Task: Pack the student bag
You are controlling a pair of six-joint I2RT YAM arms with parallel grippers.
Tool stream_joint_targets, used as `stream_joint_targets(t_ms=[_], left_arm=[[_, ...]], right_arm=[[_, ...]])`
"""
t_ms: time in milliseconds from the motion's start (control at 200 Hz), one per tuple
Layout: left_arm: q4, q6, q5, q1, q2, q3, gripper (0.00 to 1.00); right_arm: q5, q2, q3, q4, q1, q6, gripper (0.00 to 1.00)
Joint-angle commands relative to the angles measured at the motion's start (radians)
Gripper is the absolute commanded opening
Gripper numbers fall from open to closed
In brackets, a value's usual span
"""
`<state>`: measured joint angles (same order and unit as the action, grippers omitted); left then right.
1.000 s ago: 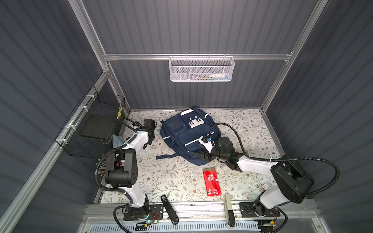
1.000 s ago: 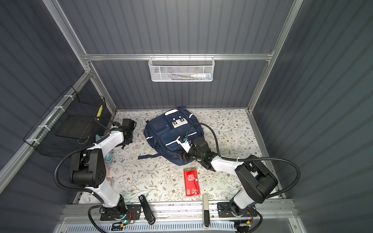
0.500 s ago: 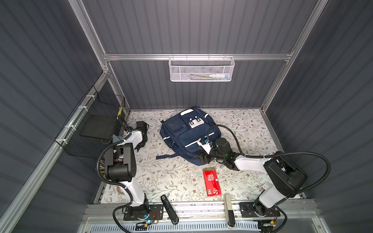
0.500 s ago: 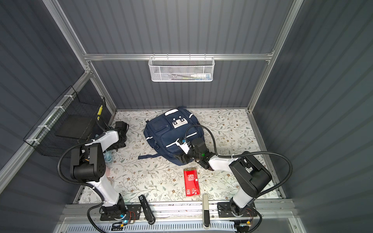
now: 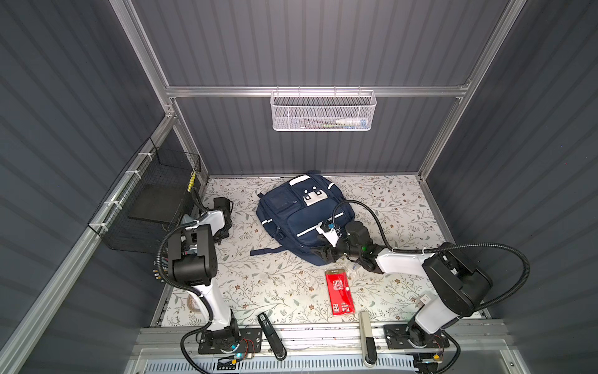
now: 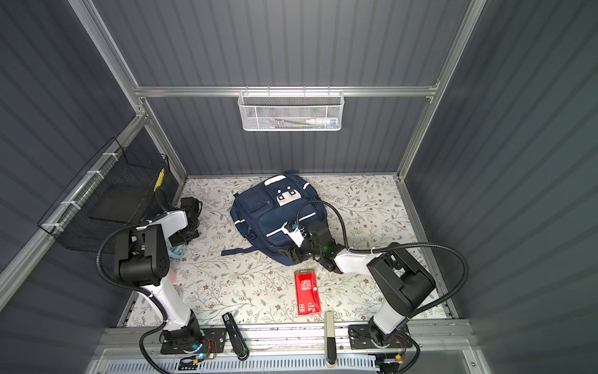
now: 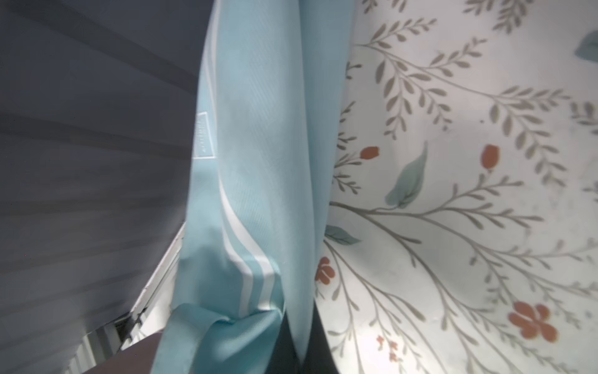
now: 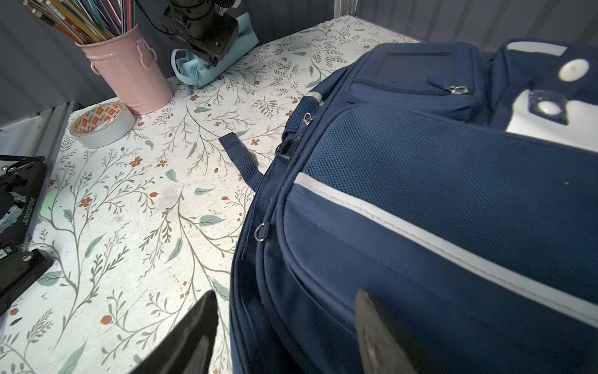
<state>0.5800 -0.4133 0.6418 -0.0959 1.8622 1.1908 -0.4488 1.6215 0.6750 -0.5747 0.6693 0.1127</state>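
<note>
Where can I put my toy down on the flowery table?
Free: back right corner, between backpack and wall; middle front, between strap, red packet and left arm. Crowded: left edge, with pencil cup, tape and pouch.

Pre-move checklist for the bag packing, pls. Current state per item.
1. Left gripper shut on the light-blue pouch: ok.
2. Right gripper open, jaws astride the near edge of the student bag: ok.
3. Bag's main compartment open: cannot tell; no lining shows.
4. Table between pouch and bag free: ok, only a loose strap lies there.
5. Pink pencil cup clear of the pouch: cannot tell, they sit very close.
6. Red packet packed: not ok, it lies on the table.
</note>
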Motion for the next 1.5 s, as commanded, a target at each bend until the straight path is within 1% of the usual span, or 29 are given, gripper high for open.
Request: stream_joint_targets(t_ms=[0, 50, 100, 145, 210, 275, 305, 375, 425, 490, 540, 575, 610, 630, 650, 680, 720, 740, 815, 826, 851, 921, 1001, 1086, 1131, 1181, 1286, 1396, 1496], left_arm=[[0.012, -0.015, -0.083, 0.083, -0.076, -0.016, 0.0], [0.044, -0.055, -0.111, 0.179, -0.094, -0.013, 0.0], [0.054, -0.105, -0.174, 0.275, -0.109, -0.017, 0.0], [0.046, -0.155, -0.2, 0.368, -0.126, -0.033, 0.0], [0.026, -0.222, -0.244, 0.468, -0.141, -0.062, 0.0], [-0.001, -0.275, -0.285, 0.528, -0.146, -0.094, 0.0], [-0.012, -0.294, -0.303, 0.548, -0.146, -0.107, 0.0], [-0.043, -0.323, -0.354, 0.591, -0.148, -0.128, 0.0], [-0.049, -0.337, -0.356, 0.625, -0.161, -0.128, 0.0], [-0.028, -0.345, -0.33, 0.648, -0.201, -0.122, 0.0], [-0.021, -0.355, -0.311, 0.651, -0.258, -0.133, 0.0], [-0.034, -0.358, -0.324, 0.651, -0.297, -0.149, 0.0], [-0.043, -0.365, -0.356, 0.65, -0.325, -0.165, 0.03], [-0.046, -0.368, -0.384, 0.65, -0.336, -0.172, 0.06], [-0.051, -0.371, -0.406, 0.651, -0.343, -0.182, 0.13], [-0.065, -0.376, -0.444, 0.654, -0.355, -0.2, 0.25], [-0.081, -0.381, -0.465, 0.657, -0.374, -0.23, 0.43], [-0.09, -0.382, -0.47, 0.657, -0.387, -0.246, 0.5], [-0.101, -0.37, -0.458, 0.656, -0.425, -0.276, 0.65], [-0.099, -0.367, -0.455, 0.655, -0.429, -0.276, 0.67], [-0.086, -0.352, -0.447, 0.652, -0.435, -0.266, 0.7], [-0.04, -0.298, -0.422, 0.632, -0.453, -0.226, 0.72], [0.016, -0.23, -0.396, 0.573, -0.489, -0.176, 0.72], [0.033, -0.161, -0.413, 0.424, -0.54, -0.154, 0.72], [0.019, -0.14, -0.467, 0.324, -0.56, -0.154, 0.72], [-0.002, -0.123, -0.518, 0.263, -0.572, -0.147, 0.72], [0.027, -0.095, -0.524, 0.257, -0.572, -0.112, 0.72], [0.009, -0.097, -0.547, 0.257, -0.586, -0.165, 0.72], [-0.023, -0.109, -0.57, 0.257, -0.607, -0.224, 0.72]], right_arm=[[-0.007, -0.01, 0.012, -0.008, -0.004, -0.007, 0.68], [-0.005, -0.013, 0.014, -0.015, -0.003, -0.025, 0.68], [-0.004, -0.017, 0.025, -0.009, -0.003, -0.054, 0.68], [-0.003, -0.022, 0.044, 0.025, -0.003, -0.082, 0.69], [0.012, -0.031, 0.08, 0.085, -0.003, -0.14, 0.71], [0.012, -0.031, 0.126, 0.171, -0.002, -0.209, 0.74], [0.013, -0.029, 0.156, 0.224, -0.002, -0.253, 0.78], [0.014, -0.015, 0.242, 0.362, 0.004, -0.348, 0.8], [-0.006, -0.001, 0.297, 0.438, 0.015, -0.409, 0.79], [-0.006, 0.006, 0.312, 0.442, 0.044, -0.469, 0.78], [0.013, 0.003, 0.302, 0.411, 0.064, -0.514, 0.78], [0.023, 0.005, 0.303, 0.403, 0.075, -0.543, 0.78], [0.013, 0.01, 0.318, 0.413, 0.083, -0.569, 0.77], [0.007, 0.016, 0.33, 0.427, 0.087, -0.584, 0.77], [0.003, 0.02, 0.343, 0.444, 0.09, -0.6, 0.76], [0.001, 0.025, 0.358, 0.462, 0.096, -0.616, 0.76], [0.011, 0.027, 0.366, 0.476, 0.108, -0.634, 0.76], [0.022, 0.026, 0.365, 0.48, 0.115, -0.641, 0.76], [0.1, 0.015, 0.348, 0.497, 0.156, -0.633, 0.75], [0.138, 0.014, 0.349, 0.505, 0.163, -0.628, 0.74], [0.181, 0.013, 0.352, 0.522, 0.179, -0.616, 0.73], [0.289, 0.024, 0.395, 0.595, 0.236, -0.563, 0.72], [0.287, 0.067, 0.456, 0.618, 0.266, -0.541, 0.7], [0.263, 0.148, 0.517, 0.605, 0.266, -0.548, 0.67], [0.274, 0.203, 0.571, 0.627, 0.266, -0.543, 0.67], [0.266, 0.266, 0.64, 0.652, 0.265, -0.531, 0.67], [0.246, 0.394, 0.801, 0.716, 0.266, -0.51, 0.66], [0.28, 0.534, 0.987, 0.844, 0.266, -0.48, 0.66], [0.314, 0.624, 1.092, 0.912, 0.265, -0.452, 0.66]])
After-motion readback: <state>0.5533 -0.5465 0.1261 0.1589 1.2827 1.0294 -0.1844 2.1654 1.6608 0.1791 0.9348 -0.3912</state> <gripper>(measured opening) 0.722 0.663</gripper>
